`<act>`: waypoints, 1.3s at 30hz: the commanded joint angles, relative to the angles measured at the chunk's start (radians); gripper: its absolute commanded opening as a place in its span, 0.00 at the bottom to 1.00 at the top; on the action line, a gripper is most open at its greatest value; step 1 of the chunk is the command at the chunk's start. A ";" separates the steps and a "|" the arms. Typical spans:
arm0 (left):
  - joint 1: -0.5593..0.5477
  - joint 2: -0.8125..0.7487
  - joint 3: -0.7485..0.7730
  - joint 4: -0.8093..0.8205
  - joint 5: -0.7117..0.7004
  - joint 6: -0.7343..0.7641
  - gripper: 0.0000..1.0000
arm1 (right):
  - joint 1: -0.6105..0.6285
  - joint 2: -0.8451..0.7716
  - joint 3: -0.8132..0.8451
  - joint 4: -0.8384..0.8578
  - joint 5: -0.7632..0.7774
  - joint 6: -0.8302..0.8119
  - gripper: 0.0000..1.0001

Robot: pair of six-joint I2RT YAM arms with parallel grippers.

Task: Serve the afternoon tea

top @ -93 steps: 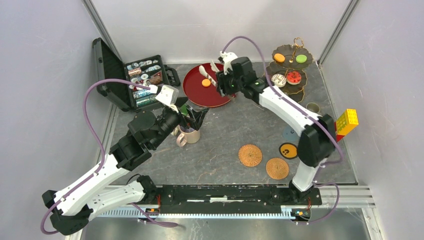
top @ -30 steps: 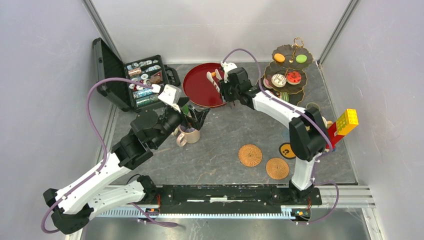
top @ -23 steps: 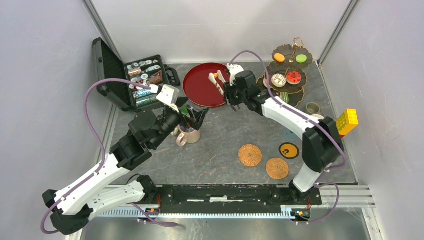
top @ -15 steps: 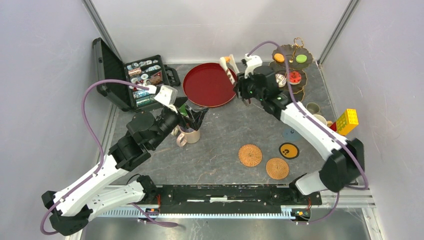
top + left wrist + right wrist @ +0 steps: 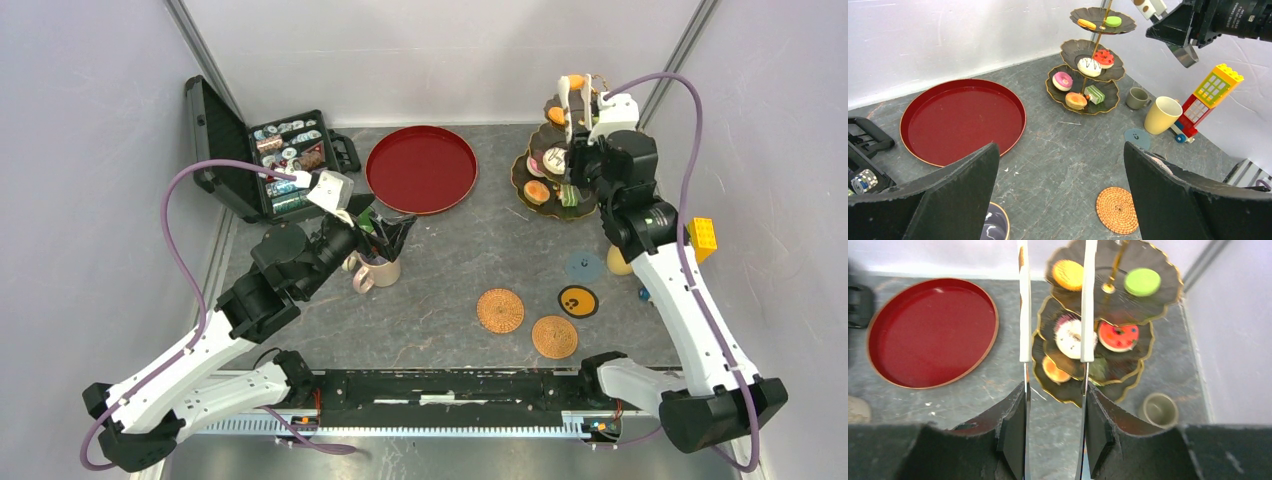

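Grey table (image 5: 450, 260). Right gripper (image 5: 578, 95) clamps orange cake (image 5: 574, 81) directly over stand (image 5: 1155, 305) top tier; drop looks straight down. Left gripper (image 5: 1058, 150) far off, jaws spread, empty

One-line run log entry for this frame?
right claw: shut on orange cake, above stand top tier | left claw: open, near beige mug

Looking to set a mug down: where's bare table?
Bare: the table's middle, bordered by the red tray, three-tier stand and woven coasters; the tray itself holds nothing. Crowded: the right edge around the yellow mug, grey mug and toy block house.
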State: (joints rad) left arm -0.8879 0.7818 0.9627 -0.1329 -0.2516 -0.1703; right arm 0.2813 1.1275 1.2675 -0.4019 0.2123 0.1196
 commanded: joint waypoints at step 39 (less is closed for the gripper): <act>-0.003 0.014 0.008 0.026 0.016 -0.028 1.00 | -0.145 -0.024 -0.102 -0.034 0.023 -0.085 0.54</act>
State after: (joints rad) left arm -0.8879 0.7986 0.9627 -0.1329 -0.2508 -0.1703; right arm 0.1410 1.1229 1.1545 -0.4801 0.2268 0.0368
